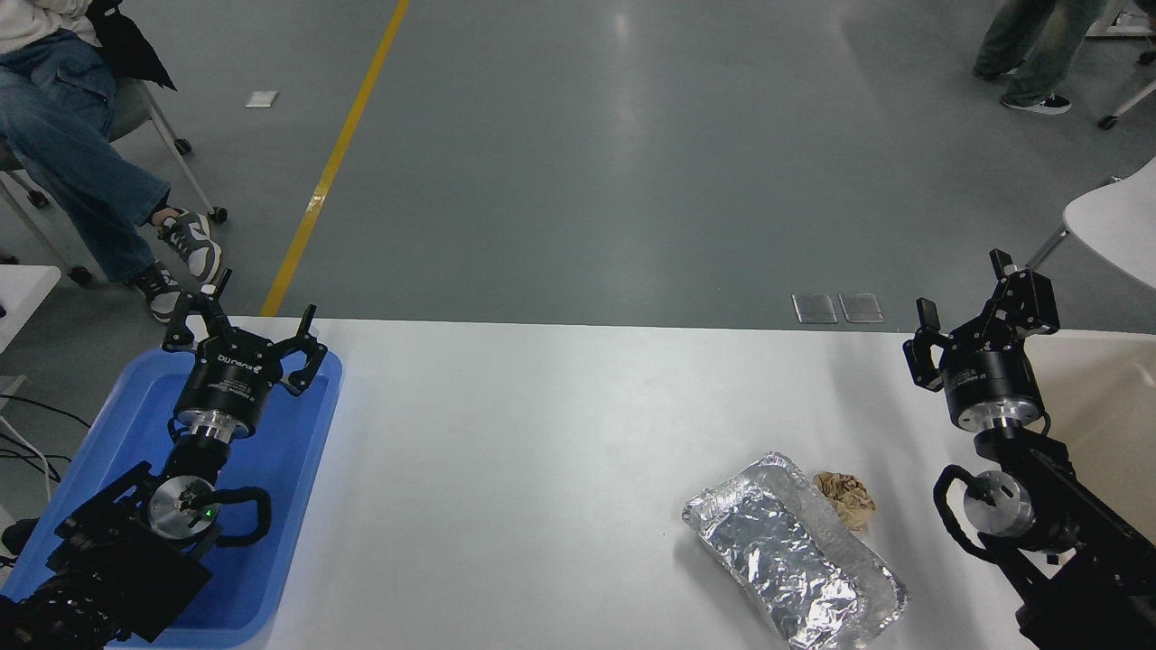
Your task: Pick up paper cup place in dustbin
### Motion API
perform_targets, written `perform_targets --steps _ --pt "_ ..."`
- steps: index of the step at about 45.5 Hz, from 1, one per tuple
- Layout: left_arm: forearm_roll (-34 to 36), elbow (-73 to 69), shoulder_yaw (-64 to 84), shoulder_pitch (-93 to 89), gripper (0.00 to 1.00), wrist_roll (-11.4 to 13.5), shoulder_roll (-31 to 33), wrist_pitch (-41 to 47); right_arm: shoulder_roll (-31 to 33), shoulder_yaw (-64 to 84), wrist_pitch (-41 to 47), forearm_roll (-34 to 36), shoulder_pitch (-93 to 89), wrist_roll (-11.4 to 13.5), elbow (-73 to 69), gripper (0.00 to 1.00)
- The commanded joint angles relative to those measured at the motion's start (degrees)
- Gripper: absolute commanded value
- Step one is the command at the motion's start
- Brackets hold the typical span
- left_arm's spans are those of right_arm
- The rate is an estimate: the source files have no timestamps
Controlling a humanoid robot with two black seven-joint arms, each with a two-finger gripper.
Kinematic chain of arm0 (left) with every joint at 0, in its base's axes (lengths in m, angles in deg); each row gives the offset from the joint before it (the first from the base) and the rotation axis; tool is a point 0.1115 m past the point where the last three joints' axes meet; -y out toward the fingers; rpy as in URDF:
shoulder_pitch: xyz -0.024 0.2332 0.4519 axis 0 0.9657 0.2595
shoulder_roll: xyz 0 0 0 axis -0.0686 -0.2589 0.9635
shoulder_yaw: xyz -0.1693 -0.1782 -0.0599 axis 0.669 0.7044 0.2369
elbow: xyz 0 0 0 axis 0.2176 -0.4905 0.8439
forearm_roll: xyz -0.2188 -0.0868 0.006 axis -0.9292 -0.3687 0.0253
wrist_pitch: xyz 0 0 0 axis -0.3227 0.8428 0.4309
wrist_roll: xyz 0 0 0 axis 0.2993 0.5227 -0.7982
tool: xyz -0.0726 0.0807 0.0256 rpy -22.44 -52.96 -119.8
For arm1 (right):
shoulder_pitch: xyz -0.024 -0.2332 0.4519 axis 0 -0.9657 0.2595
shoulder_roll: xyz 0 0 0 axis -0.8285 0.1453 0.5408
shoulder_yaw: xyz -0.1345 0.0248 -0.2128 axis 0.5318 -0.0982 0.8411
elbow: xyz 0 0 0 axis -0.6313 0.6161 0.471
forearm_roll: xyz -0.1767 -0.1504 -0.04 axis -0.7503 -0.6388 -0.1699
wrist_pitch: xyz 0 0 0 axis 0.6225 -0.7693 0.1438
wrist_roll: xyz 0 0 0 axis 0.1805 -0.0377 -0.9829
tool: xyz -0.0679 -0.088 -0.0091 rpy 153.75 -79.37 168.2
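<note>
The paper cup does not show anywhere in the head view. The dustbin is a beige shape at the right edge of the table, partly hidden behind my right arm. My right gripper is open and empty, held up near the table's far edge just left of the dustbin. My left gripper is open and empty, parked over the far end of the blue tray at the lower left.
A crinkled foil container lies front right on the white table, with a crumpled brown paper ball touching its far side. A seated person's legs are at top left. A white chair stands at the right.
</note>
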Motion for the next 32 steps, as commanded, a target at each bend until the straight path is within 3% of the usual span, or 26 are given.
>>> perform_targets --steps 1,32 --pt "0.0 0.0 0.0 0.0 1.0 0.1 0.0 0.0 0.0 0.0 0.0 0.0 0.0 0.0 0.0 1.0" --pt "0.0 0.0 0.0 0.0 1.0 0.1 0.0 0.0 0.0 0.1 -0.1 0.0 0.3 0.0 0.2 1.0"
